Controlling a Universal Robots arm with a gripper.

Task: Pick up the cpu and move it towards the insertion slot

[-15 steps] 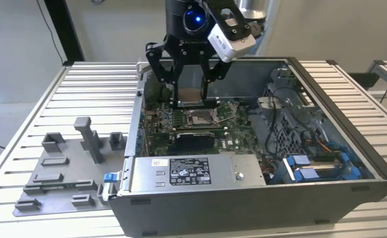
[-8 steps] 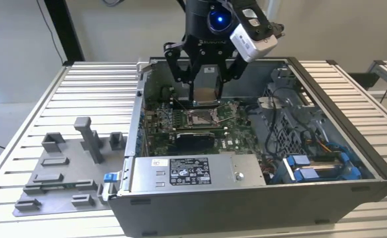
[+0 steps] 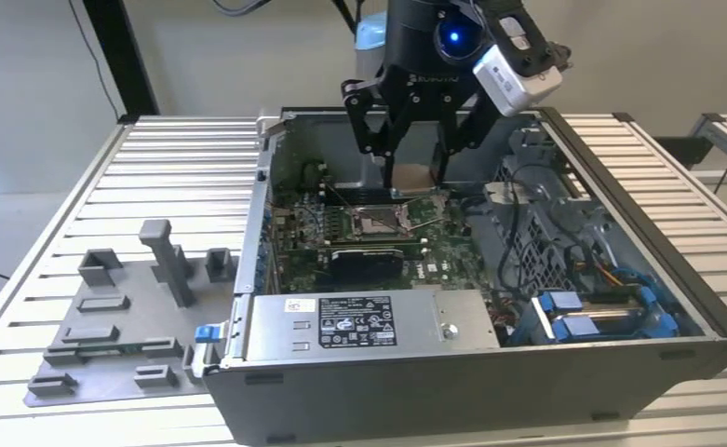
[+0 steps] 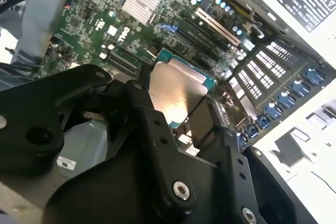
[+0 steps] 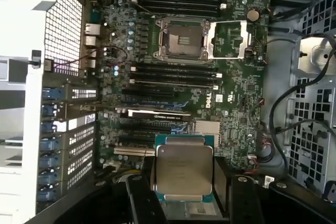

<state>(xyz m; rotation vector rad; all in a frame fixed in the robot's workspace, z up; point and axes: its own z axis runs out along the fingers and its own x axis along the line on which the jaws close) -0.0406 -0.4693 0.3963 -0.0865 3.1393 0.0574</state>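
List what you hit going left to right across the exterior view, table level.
grey fixture blocks → labelled silver box at the computer case's front → blue drive cage. Farther back, the gripper holds the cpu above the insertion slot.

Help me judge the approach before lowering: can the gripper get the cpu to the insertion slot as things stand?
Probably yes. The gripper holds the cpu above the motherboard, and the insertion slot lies open, its frame flipped aside, with nothing resting on it.
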